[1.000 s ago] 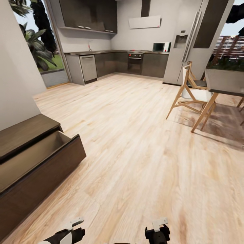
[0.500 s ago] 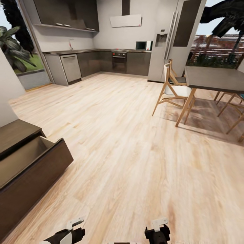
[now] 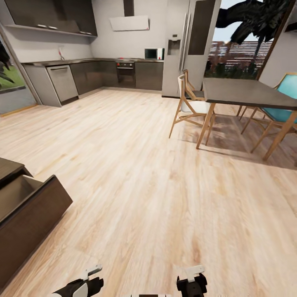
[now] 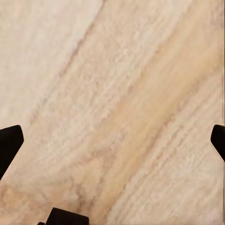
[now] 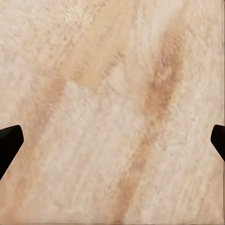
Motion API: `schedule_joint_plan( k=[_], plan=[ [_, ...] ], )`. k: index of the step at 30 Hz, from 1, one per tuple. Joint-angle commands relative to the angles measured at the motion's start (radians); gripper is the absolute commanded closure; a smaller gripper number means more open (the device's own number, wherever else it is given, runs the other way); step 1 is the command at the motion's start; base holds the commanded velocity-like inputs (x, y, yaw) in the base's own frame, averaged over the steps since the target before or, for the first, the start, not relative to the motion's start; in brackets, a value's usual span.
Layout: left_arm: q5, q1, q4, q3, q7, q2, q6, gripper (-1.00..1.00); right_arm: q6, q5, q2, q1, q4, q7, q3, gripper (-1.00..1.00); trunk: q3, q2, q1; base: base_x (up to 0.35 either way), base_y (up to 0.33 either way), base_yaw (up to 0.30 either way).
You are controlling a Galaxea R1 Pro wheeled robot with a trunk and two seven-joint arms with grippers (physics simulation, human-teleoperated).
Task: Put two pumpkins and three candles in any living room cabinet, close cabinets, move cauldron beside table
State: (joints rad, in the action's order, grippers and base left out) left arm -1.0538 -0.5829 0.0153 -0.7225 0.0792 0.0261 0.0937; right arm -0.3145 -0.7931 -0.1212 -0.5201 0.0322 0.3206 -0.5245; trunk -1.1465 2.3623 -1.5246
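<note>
Cabinet (image 3: 29,214) drawer hangs open at your left and has slid toward the frame edge as your view swung right toward the dining table (image 3: 247,93). Left gripper (image 4: 112,140) and right gripper (image 5: 112,140) both spread wide, empty; you're likely turning to fetch more items

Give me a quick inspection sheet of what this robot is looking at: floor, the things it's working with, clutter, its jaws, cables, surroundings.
Surface: light wood plank floor, bare where visible.
Job's things: dark-brown cabinet at the head view's left, one drawer pulled open, inside looks empty as far as can be seen.
Clutter: nothing seen.
Grippers: left gripper and right gripper both hang over the floor, jaws spread wide, holding nothing.
Cables: nothing seen.
Surroundings: dining table with wooden chairs and a teal chair; grey kitchen with refrigerator beyond.
</note>
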Motion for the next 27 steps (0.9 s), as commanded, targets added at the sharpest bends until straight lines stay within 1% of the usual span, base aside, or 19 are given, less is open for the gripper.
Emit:
schedule_joint_plan(
  k=[1,27],
  plan=[
    [0.0,0.0,0.0,0.0,0.0,0.0,0.0,-1.0,0.0,0.0,-0.001,0.0,0.0,0.0,0.0,-1.0,-0.001,0.0,0.0,0.0,0.0,-0.271],
    [0.0,0.0,0.0,0.0,-0.001,0.0,0.0,-1.0,0.0,0.0,-0.002,0.0,0.001,0.0,0.0,-1.0,-0.012,0.0,0.0,0.0,0.0,-0.273]
  ],
)
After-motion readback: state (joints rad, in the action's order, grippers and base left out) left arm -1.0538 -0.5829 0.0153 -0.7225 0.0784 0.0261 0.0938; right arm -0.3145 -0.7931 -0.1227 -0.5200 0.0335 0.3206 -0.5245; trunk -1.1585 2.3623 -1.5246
